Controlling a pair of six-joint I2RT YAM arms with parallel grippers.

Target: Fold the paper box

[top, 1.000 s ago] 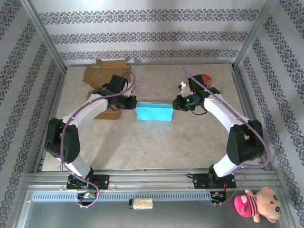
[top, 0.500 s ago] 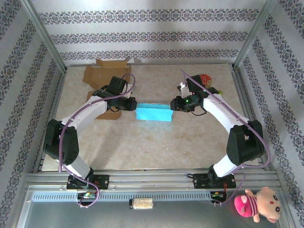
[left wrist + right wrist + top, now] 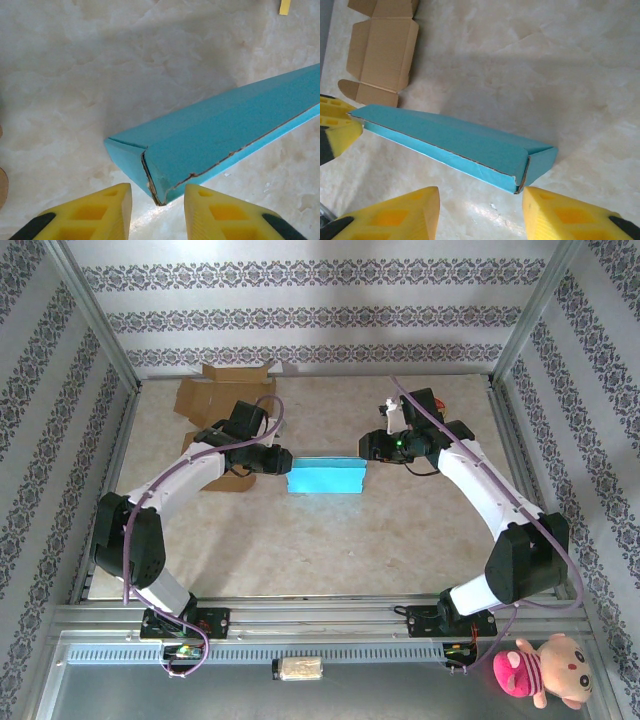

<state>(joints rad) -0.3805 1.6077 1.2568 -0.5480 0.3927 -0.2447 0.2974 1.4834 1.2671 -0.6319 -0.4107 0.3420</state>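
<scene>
Blue paper box [image 3: 326, 476] lies long and low at mid-table between two robot arms. The left gripper [image 3: 157, 192] stands spread, yellow fingers [image 3: 100, 210] either side of the box's left corner without touching. The right gripper [image 3: 480, 200] is spread wider just short of the right end. The frayed long seam may be untucked. A clean fold probably needs square, even pressure at both ends. No writing is legible on the box or on the brown cardboard [image 3: 382, 47] at far left.

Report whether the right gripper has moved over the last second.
Yes. The right gripper has shifted slightly toward the back wall, away from the blue box's right end.
</scene>
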